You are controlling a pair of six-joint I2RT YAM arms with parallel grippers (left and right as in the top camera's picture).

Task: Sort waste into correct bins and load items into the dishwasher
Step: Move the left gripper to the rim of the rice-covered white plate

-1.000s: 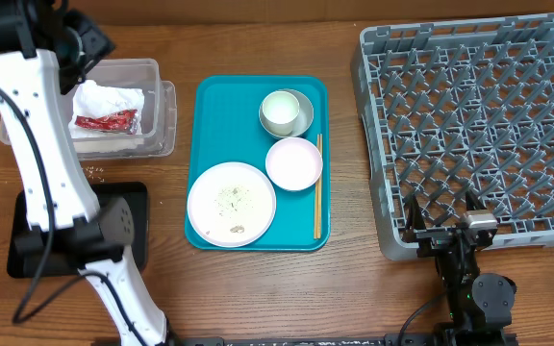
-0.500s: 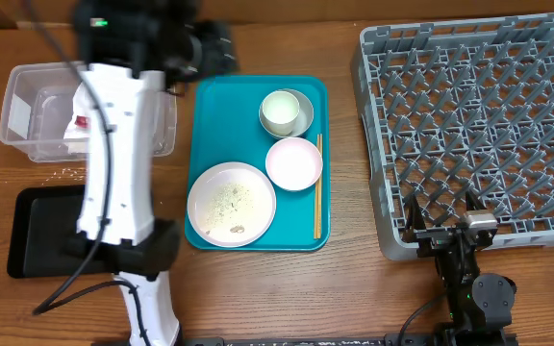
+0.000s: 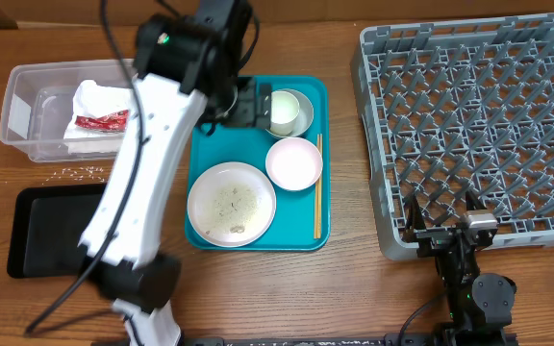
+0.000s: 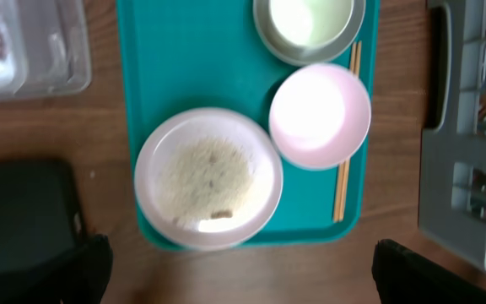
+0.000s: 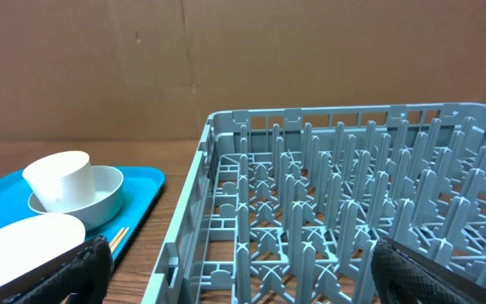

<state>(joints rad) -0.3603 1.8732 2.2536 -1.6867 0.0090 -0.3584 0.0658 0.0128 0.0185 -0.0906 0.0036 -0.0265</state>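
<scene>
left gripper (image 3: pixel 245 103), jaws apart, over teal tray (image 3: pixel 215 135); white cup (image 3: pixel 280 111) just beside

A brown wooden table (image 3: pixel 354 288) is recorded as the supporting surface. Four containers are set directly on it. A clear plastic tub (image 3: pixel 22 115) is placed at the far left, with a shallow black tray (image 3: pixel 41 231) nearer the front edge. A teal tray (image 3: pixel 296 219) is placed at the centre. A grey dish rack (image 3: pixel 371 144) is placed at the right, apart from the teal tray. Loose white rice-like scraps (image 3: pixel 80 173) are noted on the bare wood between the tub and the black tray.
</scene>
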